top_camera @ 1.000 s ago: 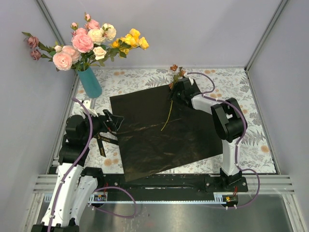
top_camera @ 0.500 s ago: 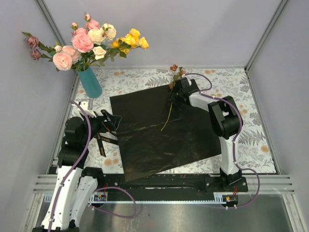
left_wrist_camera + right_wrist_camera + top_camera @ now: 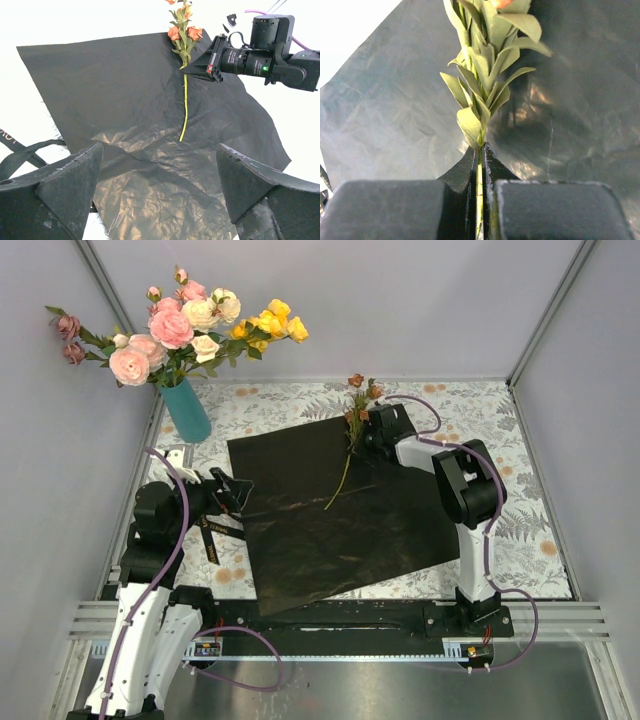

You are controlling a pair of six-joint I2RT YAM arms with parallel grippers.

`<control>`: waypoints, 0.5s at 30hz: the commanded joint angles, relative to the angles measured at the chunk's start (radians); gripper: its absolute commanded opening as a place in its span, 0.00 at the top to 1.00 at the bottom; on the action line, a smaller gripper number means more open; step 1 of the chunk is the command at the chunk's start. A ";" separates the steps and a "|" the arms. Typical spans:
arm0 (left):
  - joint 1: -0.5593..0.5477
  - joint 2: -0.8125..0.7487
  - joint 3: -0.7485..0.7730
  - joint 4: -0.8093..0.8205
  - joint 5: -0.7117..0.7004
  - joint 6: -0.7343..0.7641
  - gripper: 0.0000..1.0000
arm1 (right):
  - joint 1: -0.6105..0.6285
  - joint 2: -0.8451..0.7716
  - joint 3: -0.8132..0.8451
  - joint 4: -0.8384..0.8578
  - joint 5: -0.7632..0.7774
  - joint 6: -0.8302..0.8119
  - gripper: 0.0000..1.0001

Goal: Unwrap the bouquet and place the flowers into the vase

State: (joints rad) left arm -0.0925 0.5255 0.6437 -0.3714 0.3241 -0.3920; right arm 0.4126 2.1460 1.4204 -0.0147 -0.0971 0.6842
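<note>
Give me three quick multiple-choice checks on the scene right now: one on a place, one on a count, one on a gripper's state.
1. Where does the vase stand?
A. far left corner of the table
B. middle of the table
C. beside the right arm's base

2. How many flowers are out of the vase?
A. none
B. one
C. three

3. How does the right gripper stand on the loose flower?
A. open above it
B. shut on its stem
C. shut, well clear of it

Answers:
1 A: the top view shows it at the far left.
2 B: a single stem shows against the black paper.
3 B: the right wrist view shows the fingers pinched on the stem just below the leaves.
</note>
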 commanded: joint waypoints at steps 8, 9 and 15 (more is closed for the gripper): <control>-0.007 0.014 -0.009 0.112 0.151 0.016 0.06 | -0.008 -0.362 -0.332 0.451 -0.168 -0.072 1.00; -0.010 0.024 -0.001 0.111 0.164 0.013 0.06 | -0.006 -0.392 -0.369 0.493 -0.200 -0.065 1.00; -0.024 0.048 0.020 0.175 0.297 -0.037 0.10 | -0.002 -0.579 -0.612 0.740 -0.395 -0.002 1.00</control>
State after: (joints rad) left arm -0.1055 0.5686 0.6422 -0.3073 0.4931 -0.3950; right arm 0.4103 1.6810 0.9314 0.4774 -0.3256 0.6464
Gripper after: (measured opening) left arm 0.905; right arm 0.025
